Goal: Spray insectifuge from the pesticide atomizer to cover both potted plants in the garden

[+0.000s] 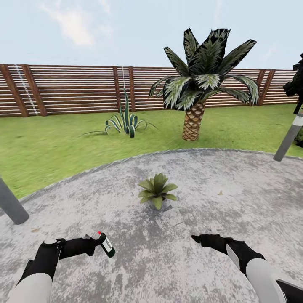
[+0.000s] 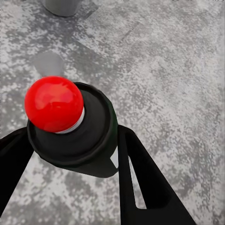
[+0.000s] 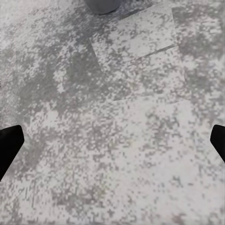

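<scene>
Clearly the left gripper [image 1: 96,243] has the pesticide atomizer [image 1: 106,244] clamped between its two fingers [image 2: 140,178], the jaws closed against the sides of the dark green bottle just under its shoulder, low over the grey paved patch [image 1: 235,198]. It looks like a small, rigid, light bottle with a smooth hard shell, so it will likely neither bend nor crush, but it may slip or twist in a loose pinch; holding it just under the shoulder, as now, seems the sound place, leaving the top free. In the head view its long axis lies tilted, the red ball [image 2: 54,103] on top pointing up and towards the robot's left, the base down and to the right; in the left wrist view the ball faces the camera. So the top does not point at the potted plant [image 1: 157,190], which sits ahead near the middle of the paving, well apart from the bottle. The right gripper [image 1: 202,239] hangs empty over the paving, its fingertips [image 3: 9,145] spread wide.
</scene>
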Motion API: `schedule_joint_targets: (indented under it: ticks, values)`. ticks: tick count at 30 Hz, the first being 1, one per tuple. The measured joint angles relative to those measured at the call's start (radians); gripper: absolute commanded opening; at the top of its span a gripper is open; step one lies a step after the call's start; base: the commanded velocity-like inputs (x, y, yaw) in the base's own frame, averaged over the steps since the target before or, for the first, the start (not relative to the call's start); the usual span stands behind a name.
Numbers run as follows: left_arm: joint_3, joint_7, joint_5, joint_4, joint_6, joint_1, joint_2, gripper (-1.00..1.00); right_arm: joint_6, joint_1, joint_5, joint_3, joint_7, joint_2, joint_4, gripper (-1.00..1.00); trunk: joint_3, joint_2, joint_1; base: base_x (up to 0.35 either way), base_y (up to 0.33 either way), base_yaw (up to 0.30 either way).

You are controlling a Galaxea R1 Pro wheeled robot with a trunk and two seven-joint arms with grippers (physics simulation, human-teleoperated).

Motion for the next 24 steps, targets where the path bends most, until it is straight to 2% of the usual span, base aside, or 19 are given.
schedule_joint_targets:
  ticks: [24]
  values:
    - [0.0, 0.0, 0.0, 0.0, 0.0, 0.001, 0.0, -1.0, 0.0, 0.0, 0.0, 0.0, 0.0, 0.0, 0.0, 1.0, 0.075, 0.168, -0.092, 0.0, 0.0, 0.0]
